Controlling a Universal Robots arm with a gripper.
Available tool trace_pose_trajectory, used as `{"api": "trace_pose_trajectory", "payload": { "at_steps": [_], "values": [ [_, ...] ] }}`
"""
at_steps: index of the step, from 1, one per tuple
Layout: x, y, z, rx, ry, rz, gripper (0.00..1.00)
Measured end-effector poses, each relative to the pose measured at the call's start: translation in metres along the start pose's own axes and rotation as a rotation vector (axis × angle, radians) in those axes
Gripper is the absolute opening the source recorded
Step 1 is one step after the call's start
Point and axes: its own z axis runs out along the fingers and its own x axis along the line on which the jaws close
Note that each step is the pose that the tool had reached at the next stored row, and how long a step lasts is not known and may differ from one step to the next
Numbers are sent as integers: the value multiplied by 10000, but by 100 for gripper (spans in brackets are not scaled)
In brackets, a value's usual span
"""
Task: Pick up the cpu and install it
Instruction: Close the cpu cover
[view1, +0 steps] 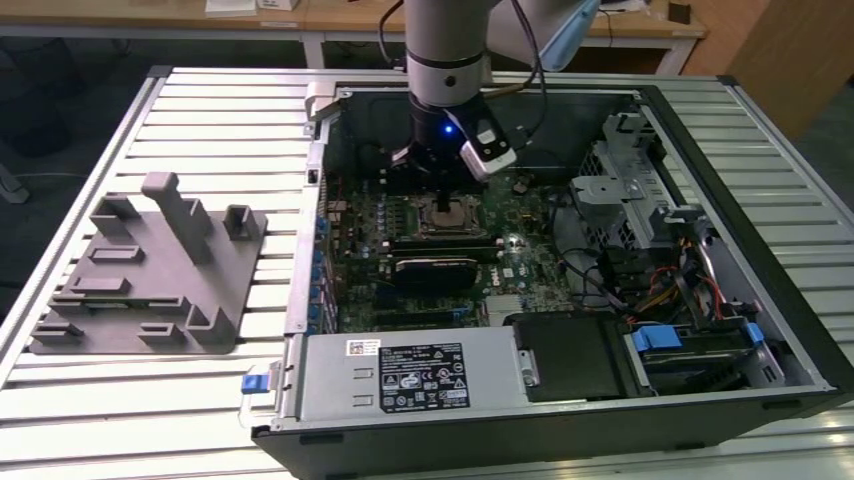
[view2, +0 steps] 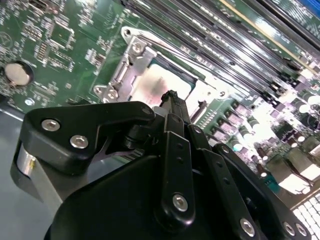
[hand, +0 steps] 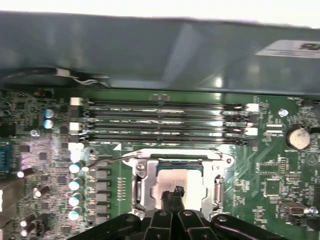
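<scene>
Claw (hand: 174, 192) is narrow, with the fingertips drawn together into one point and nothing seen between them. In both wrist views it sits right over the middle of the cpu (hand: 189, 179). I can't tell whether the tip touches the metal top or stops just above it.

The cpu lies flat inside the metal socket frame (hand: 142, 184) on the green motherboard (view1: 541, 262), silvery top facing up and frame bars on all four sides. It looks seated in the socket and level, not lifted.

Four memory slots (hand: 160, 120) run parallel just beside the socket. A row of small blue-topped capacitors (hand: 75, 185) stands along another side of it. A coin cell (hand: 299, 137) sits on the board, well apart from the socket.

In the exterior view the arm (view1: 443, 40) comes straight down into the open computer case (view1: 534, 445), with the claw over the socket near the middle of the board. The power supply (view1: 400, 375) with its label fills the near corner of the case.

A grey plastic fixture block (view1: 147, 275) stands outside the case, toward the exterior view's left, on the slatted metal tabletop (view1: 200, 110). It is well apart from the claw.
</scene>
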Motion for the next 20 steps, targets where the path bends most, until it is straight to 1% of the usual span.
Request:
{"api": "trace_pose_trajectory", "payload": {
  "at_steps": [4,8,17,20],
  "values": [
    [-68,-1,4,24,1,33,11],
    [-73,-1,-3,26,2,37,11],
    [-82,-3,-143,25,1,39,11],
    [-83,-3,-151,23,0,40,11]
  ]
}}
